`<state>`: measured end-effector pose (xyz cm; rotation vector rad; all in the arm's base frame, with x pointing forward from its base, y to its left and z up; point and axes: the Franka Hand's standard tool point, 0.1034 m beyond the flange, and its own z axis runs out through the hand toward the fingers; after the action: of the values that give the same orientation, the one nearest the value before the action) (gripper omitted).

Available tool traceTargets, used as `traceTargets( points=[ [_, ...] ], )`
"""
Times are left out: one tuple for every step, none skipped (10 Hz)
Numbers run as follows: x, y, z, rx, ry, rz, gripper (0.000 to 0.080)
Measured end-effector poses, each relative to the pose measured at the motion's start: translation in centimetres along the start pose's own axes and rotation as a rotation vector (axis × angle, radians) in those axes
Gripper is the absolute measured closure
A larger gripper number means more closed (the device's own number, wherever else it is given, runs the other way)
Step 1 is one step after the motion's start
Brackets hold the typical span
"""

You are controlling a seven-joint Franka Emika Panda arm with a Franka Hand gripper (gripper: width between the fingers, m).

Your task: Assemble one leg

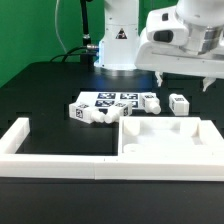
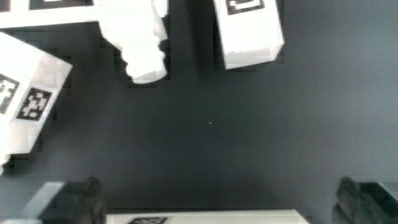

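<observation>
Since the fingers (image 2: 71,200) stand wide apart and empty, I'd descend straight toward the leg (image 1: 178,103) lying on the counter (image 1: 40,90) at their six o'clock in the exterior view, centring across its width before closing.

2 cameras: 1 wide and off the arm, 1 close on the wrist.
The exterior view looks from slightly above the black table (image 1: 40,85), across the white rails (image 1: 60,152) in its foreground, toward the robot base (image 1: 117,50). The wrist view faces steeply down at the tabletop from close by (its own fingertips (image 2: 68,200) edge the frame). Both share the tagged legs (image 1: 88,112).
</observation>
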<state>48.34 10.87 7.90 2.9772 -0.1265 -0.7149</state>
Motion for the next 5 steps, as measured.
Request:
traceTargets(
  points=[
    [-0.4, 0.2, 0.5, -0.005, -0.070, 0.009, 0.0151],
    [-1.1, 0.2, 2.6, 0.008, -0.149, 0.047, 0.0151],
    [-2.2, -0.5, 4.4, 0.005, -0.259, 0.073, 0.0151],
    [-2.6, -0.9, 4.8, 0.006, -0.338, 0.074, 0.0151],
    [-2.8, -1.1, 4.8, 0.006, -0.443, 0.076, 0.0151]
  ],
)
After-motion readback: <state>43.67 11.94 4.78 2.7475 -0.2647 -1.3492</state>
